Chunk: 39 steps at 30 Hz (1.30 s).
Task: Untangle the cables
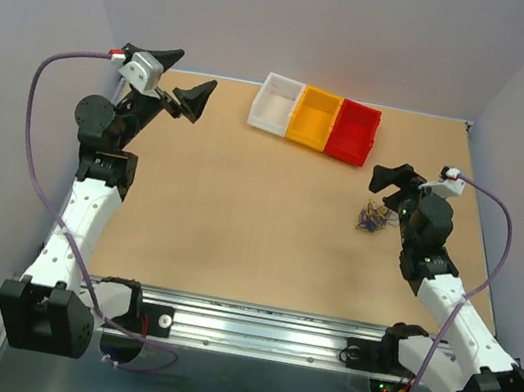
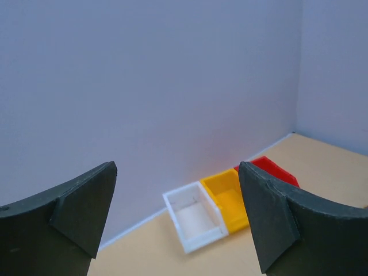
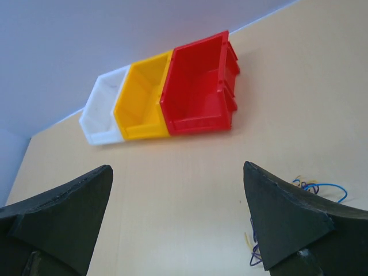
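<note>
The bench (image 1: 234,242) carries a white bin (image 1: 276,104), a yellow bin (image 1: 313,118) and a red bin (image 1: 352,131) in a row at its far edge. The left gripper (image 1: 190,77) hangs over the far left corner, jaws spread wide, holding nothing. The right gripper (image 1: 393,184) sits near the right edge, jaws likewise spread, and the cables (image 1: 372,217) lie in a tangled bunch just beside it.

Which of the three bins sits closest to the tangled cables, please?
The red bin, at the row's right end, nearest the cables; the yellow bin and white bin sit farther left.
</note>
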Each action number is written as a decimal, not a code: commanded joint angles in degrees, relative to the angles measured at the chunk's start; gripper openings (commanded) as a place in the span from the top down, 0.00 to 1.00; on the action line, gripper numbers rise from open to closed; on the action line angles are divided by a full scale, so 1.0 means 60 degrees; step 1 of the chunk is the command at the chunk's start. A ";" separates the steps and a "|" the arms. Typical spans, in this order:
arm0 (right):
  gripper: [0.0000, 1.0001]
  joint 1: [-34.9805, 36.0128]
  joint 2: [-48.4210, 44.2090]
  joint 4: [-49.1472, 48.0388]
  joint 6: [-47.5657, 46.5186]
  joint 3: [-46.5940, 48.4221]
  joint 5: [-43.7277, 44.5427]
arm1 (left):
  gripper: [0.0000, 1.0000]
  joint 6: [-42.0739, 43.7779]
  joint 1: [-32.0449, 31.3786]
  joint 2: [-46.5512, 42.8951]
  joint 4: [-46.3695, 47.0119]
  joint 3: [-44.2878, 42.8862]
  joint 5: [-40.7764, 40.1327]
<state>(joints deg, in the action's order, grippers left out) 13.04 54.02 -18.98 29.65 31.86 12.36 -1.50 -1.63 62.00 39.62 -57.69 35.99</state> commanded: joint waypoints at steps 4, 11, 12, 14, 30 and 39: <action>0.00 -0.0049 -0.0404 0.1025 0.0653 -0.0357 0.0325 | 0.01 -0.1991 0.0198 0.1619 0.0265 0.0693 0.1486; 0.00 -0.0049 -0.1722 0.0646 0.0963 -0.1733 0.1235 | 0.01 0.0641 -0.1922 0.1737 0.1114 0.2653 -0.0616; 0.00 -0.0049 -0.1810 0.0108 0.0831 -0.1895 0.1265 | 0.01 0.0747 -0.2129 0.1839 0.1480 0.2817 -0.1332; 0.00 -0.0063 -0.1957 -0.0015 0.0669 -0.2160 0.1265 | 0.01 0.0704 -0.2467 0.2394 0.2345 0.2834 -0.1646; 0.00 -0.0064 -0.3099 0.0234 0.0552 -0.2585 0.1397 | 0.01 0.6794 -0.6276 1.1037 0.2128 -0.4429 -1.1575; 0.00 -0.0049 -0.2384 0.2061 0.0580 -0.1650 0.1907 | 0.01 0.7119 -0.6247 1.1593 0.0768 -0.6241 -1.0420</action>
<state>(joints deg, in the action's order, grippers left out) 13.04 36.56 -13.37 33.06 17.26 19.90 37.87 -40.01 132.11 43.68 -84.86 -24.53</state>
